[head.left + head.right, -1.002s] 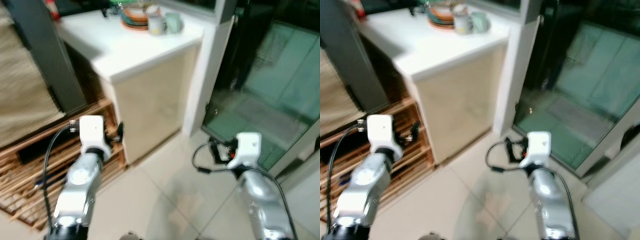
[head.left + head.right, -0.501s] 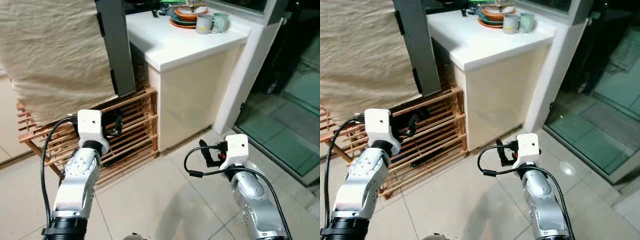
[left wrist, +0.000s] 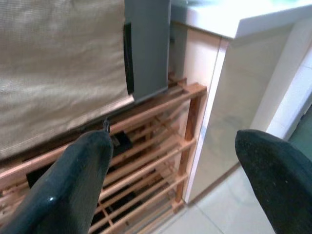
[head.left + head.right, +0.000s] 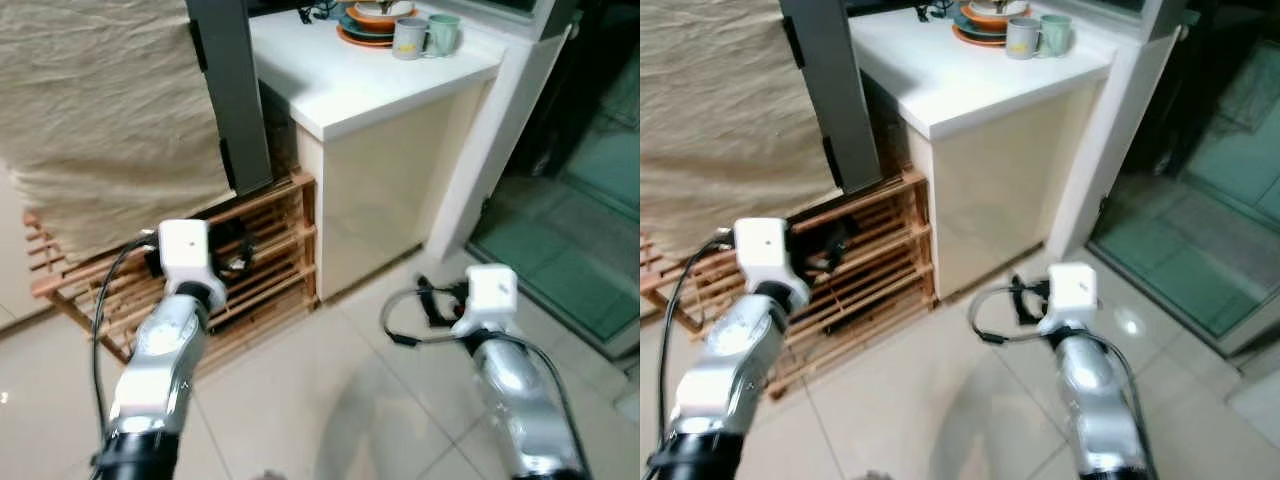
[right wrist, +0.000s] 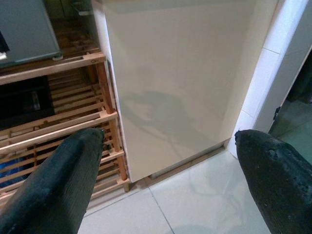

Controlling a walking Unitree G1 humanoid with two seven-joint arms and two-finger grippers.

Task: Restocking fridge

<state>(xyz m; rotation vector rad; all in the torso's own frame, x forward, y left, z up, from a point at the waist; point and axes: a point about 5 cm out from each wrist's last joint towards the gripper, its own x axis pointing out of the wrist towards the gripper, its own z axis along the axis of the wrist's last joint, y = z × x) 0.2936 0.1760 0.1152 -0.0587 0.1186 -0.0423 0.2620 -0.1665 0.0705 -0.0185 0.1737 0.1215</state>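
Left gripper: fingers spread wide apart, holding nothing; in the left eye view it sits at centre left, held in front of the wooden rack.
Right gripper: fingers spread wide apart, holding nothing; at lower right of centre in the left eye view, above the floor tiles and facing the cream cabinet front.
Left arm: silver, white wrist block, black cable looping on its outer side; rises from the lower left of the frame.
Right arm: silver, white wrist block, black cable looping toward the frame centre; rises from the lower right.
Wooden slatted rack: low, several tiers, standing on the floor just beside the cabinet; dark items lie on its slats, too unclear to name.
Fridge: grey upright panel at upper centre left, standing on top of the rack; door appears closed.
Beige cloth: crinkled, hanging across the upper left, covering what is behind it.
Bench: white top over a cream cabinet front, upper centre.
Stacked plates: orange and dark rims, at the far end of the bench, top edge of frame.
Mugs: one grey, one pale green, touching side by side just beside the plates.
Glass door: dark greenish pane at right.
Floor: pale glossy tiles.
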